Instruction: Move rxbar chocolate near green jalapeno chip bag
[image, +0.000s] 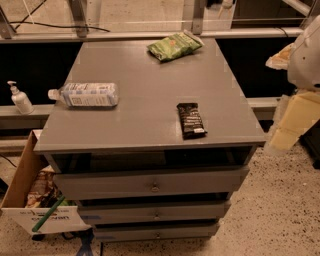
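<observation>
We find a grey, flat-topped drawer cabinet (150, 90) bearing three things. A crinkly, pillow-shaped light-green jalapeno chip bag (174, 45) lies at the far edge, and a clear plastic water bottle (85, 94) lies on its side near the left edge. A flat, dark-wrapped rxbar chocolate (190, 120) with white lettering sits near the front right. The robot's pale gripper (282, 137) hangs beyond the right edge, off the top.
</observation>
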